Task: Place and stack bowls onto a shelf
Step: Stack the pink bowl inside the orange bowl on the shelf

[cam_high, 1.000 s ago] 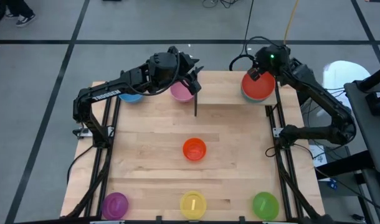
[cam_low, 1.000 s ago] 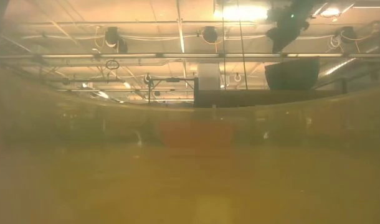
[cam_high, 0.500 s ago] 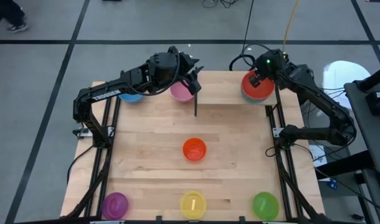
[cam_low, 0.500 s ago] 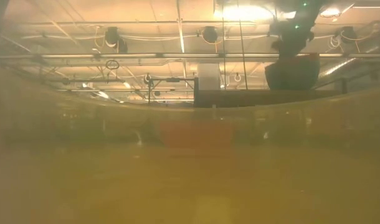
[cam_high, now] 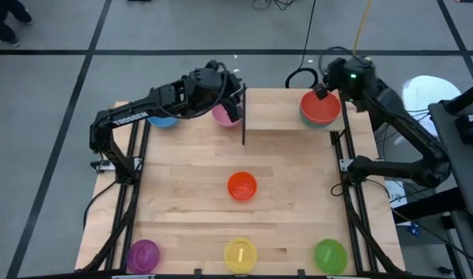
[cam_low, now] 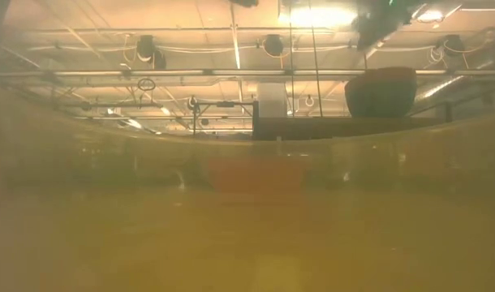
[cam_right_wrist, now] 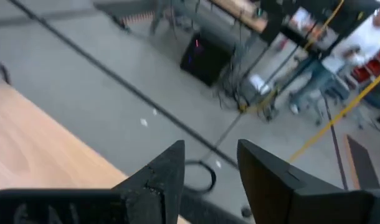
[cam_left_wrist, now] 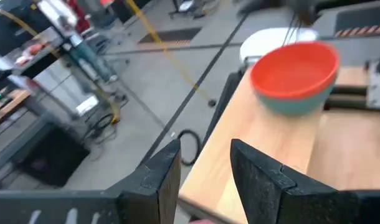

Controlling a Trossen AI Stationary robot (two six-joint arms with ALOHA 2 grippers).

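The shelf [cam_high: 283, 108], a small wood board with a black bar [cam_high: 244, 116] along its left short side, stands at the table's far edge. A red bowl [cam_high: 320, 108] sits nested in a teal bowl [cam_left_wrist: 296, 106] on the shelf's right end. My right gripper [cam_high: 322, 91] hangs open above the red bowl's far rim, clear of it. My left gripper [cam_high: 238, 89] is open and points toward the shelf, above a pink bowl [cam_high: 223, 116] just left of the bar. A blue bowl [cam_high: 163, 119] lies partly hidden under the left arm.
An orange bowl [cam_high: 242, 186] rests at the table's middle. Along the near edge stand a purple bowl [cam_high: 143, 254], a yellow bowl [cam_high: 240, 254] and a green bowl [cam_high: 330, 254]. Black frame rails [cam_high: 349, 194] run down both table sides.
My right gripper rose a little over the red bowl's far rim, clear of the bowl. The red bowl stays nested in the teal one. My left gripper turned a little at the wrist without changing place.
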